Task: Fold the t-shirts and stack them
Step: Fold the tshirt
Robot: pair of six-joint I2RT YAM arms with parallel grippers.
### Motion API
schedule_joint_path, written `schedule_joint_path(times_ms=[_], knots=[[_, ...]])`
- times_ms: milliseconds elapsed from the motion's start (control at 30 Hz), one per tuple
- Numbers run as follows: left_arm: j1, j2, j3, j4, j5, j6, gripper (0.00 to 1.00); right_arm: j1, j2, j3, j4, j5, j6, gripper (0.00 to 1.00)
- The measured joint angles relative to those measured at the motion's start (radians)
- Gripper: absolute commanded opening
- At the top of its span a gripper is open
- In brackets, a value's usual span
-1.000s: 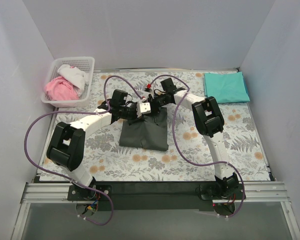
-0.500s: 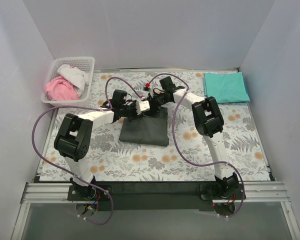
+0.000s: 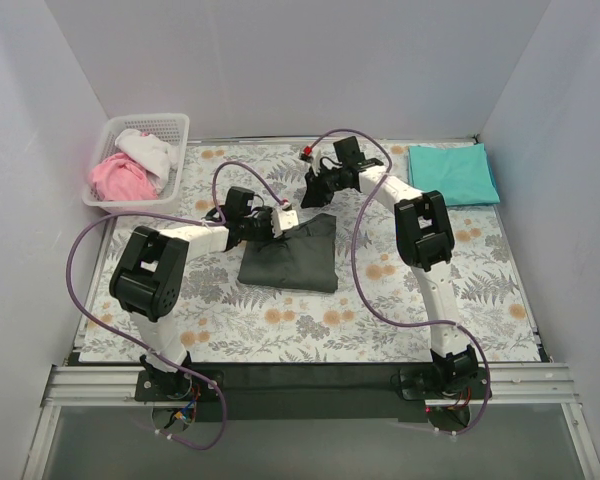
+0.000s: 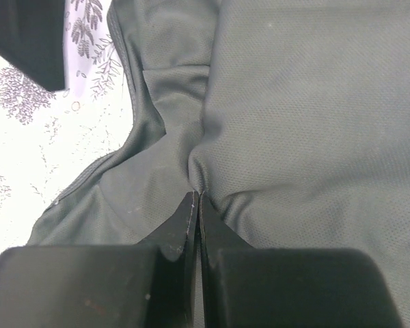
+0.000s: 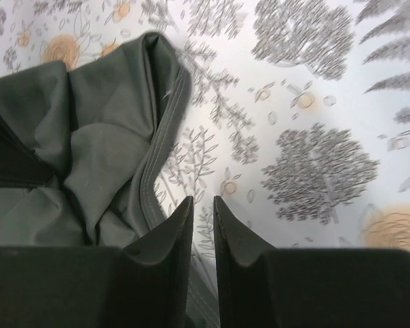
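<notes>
The dark charcoal-grey t-shirt (image 3: 292, 257) lies folded in the middle of the floral sheet (image 3: 380, 300). My left gripper (image 3: 280, 222) is at its far left edge. In the left wrist view it (image 4: 197, 195) is shut on a pinch of that shirt's cloth (image 4: 301, 102). My right gripper (image 3: 310, 197) hangs just beyond the shirt's far edge. In the right wrist view it (image 5: 203, 200) is slightly open and empty over the sheet, with the shirt's hem (image 5: 157, 157) to its left. The teal t-shirt (image 3: 452, 173) lies folded flat at the back right.
A white basket (image 3: 170, 128) holding pink and white cloth stands at the back left. Purple cables loop over both arms. White walls close in the left, right and back sides.
My right gripper has let go of the dark shirt and drawn back toward the far side. My left gripper has stayed shut on the shirt's far left edge.
</notes>
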Motion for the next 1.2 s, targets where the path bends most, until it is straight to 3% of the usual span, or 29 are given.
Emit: schedule_joint_path(times_ms=[367,633,967,1200], knots=[[-0.037,-0.05,-0.076,-0.046,0.017,0.026,0.0,0.012,-0.042,-0.203,0.03,-0.104,-0.027,0.16],[-0.101,-0.274,-0.227,-0.186,0.061,0.008,0.0,0.033,-0.179,-0.444,0.007,-0.153,-0.056,0.08],[-0.106,-0.33,-0.15,-0.243,0.066,-0.032,0.0,0.033,-0.156,-0.335,-0.034,-0.125,-0.05,0.11],[-0.106,-0.313,-0.075,-0.223,0.063,-0.022,0.0,0.033,-0.082,-0.283,-0.027,-0.178,-0.029,0.06]])
